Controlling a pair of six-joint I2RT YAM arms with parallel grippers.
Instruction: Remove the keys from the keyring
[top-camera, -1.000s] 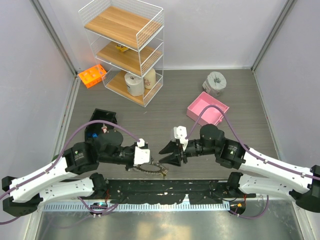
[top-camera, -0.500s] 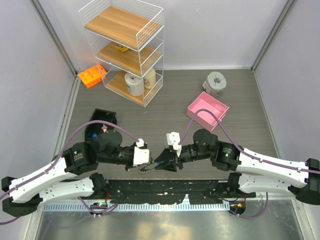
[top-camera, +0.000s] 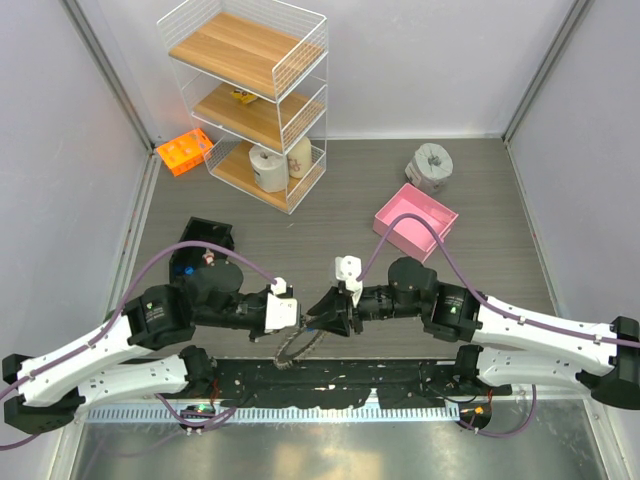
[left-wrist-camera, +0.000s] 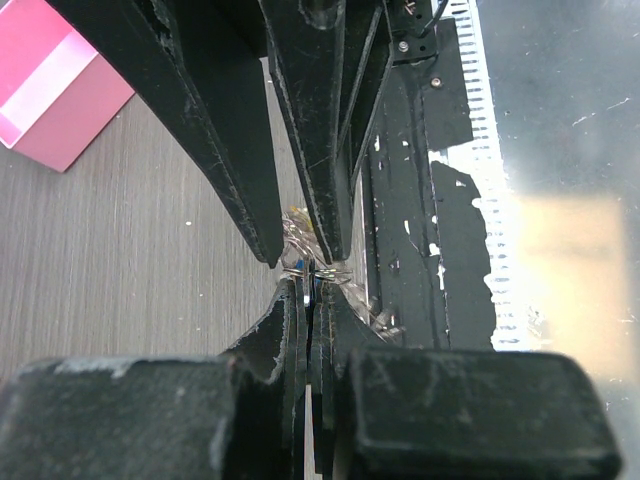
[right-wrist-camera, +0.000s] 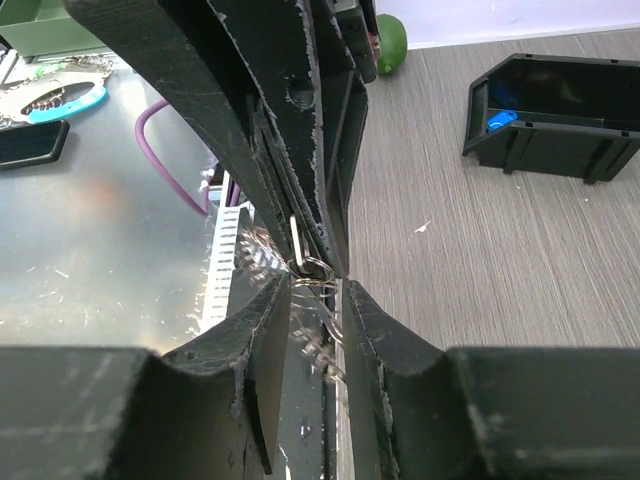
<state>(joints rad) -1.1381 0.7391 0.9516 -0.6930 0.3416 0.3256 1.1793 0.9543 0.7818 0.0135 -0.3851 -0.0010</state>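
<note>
My left gripper (top-camera: 296, 320) is shut on a thin silvery key of the keys (left-wrist-camera: 311, 268) and holds it well above the table's near edge. The keyring (top-camera: 288, 350), a knobbly silvery chain loop, hangs from there; it shows blurred in the left wrist view (left-wrist-camera: 372, 312) and the right wrist view (right-wrist-camera: 322, 352). My right gripper (top-camera: 320, 318) faces the left one tip to tip. It is open, its fingers (right-wrist-camera: 268, 330) on either side of small split rings (right-wrist-camera: 316, 270) by the held key. The other keys are hidden.
A pink box (top-camera: 415, 222) and a grey tape roll (top-camera: 430, 165) sit at the back right. A wire shelf (top-camera: 250, 100), an orange rack (top-camera: 184, 152) and a black bin (top-camera: 205, 245) are on the left. The black base plate (top-camera: 330, 380) lies under the grippers.
My right gripper has moved left until it meets the left gripper's tips. The keyring still hangs off the held key.
</note>
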